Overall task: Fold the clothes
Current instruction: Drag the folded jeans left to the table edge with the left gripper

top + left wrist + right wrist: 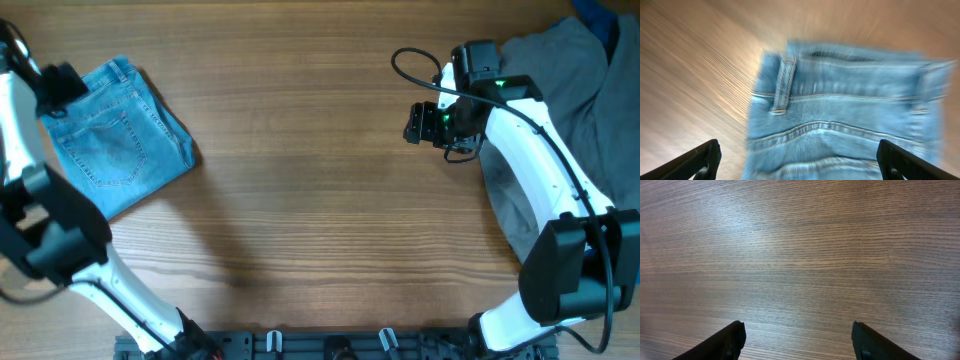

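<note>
Overhead: jeans (120, 135) lie folded in a compact bundle at the far left of the wooden table (320, 220). A grey cloth (575, 90) is heaped at the far right. Left wrist, blurred: left gripper (800, 165) spread wide, holding nothing, over the jeans' waistband and belt loop. Right wrist: right gripper (799, 340) spread wide, holding nothing, over the tabletop.

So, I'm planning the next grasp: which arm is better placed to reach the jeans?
Left. Its open fingers hang right above the folded jeans, while the right arm's fingers look down on table well away from them.
</note>
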Robot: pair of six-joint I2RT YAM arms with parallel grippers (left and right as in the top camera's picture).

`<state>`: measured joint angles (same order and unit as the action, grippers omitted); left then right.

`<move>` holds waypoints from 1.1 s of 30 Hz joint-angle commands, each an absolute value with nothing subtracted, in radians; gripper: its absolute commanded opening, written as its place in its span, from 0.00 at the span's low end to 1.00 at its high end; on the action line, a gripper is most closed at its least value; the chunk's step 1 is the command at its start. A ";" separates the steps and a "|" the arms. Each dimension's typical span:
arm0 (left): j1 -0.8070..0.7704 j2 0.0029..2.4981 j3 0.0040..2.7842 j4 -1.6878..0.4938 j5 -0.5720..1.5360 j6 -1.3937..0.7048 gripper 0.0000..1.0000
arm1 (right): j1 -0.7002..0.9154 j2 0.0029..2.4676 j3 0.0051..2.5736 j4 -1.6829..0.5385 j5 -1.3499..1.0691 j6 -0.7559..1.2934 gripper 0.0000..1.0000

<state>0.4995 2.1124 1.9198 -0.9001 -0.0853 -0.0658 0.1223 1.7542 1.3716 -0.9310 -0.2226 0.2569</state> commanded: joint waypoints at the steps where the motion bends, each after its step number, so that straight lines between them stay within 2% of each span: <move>1: 0.468 1.924 1.919 -0.894 -0.027 -0.095 1.00 | 0.118 1.750 1.383 -0.931 -0.202 0.263 0.73; 4: 0.405 1.871 1.919 -0.906 0.274 -0.094 1.00 | 0.118 1.750 1.383 -0.928 -0.203 0.263 0.73; 6: 0.344 1.878 1.917 -0.931 0.386 -0.094 1.00 | 0.118 1.750 1.383 -0.929 -0.204 0.264 0.73; 13: 0.090 2.043 1.915 -1.165 0.392 -0.094 1.00 | 0.118 1.750 1.383 -0.938 -0.203 0.263 0.73; 17: 0.012 2.176 1.915 -1.254 0.387 -0.094 1.00 | 0.118 1.750 1.383 -0.941 -0.203 0.262 0.73; 24: 0.032 2.305 1.915 -1.314 0.241 -0.094 1.00 | 0.118 1.750 1.383 -0.955 -0.203 0.261 0.74; 33: 0.223 2.307 1.797 -1.290 0.160 -0.076 1.00 | 0.118 1.750 1.383 -0.958 -0.203 0.260 0.74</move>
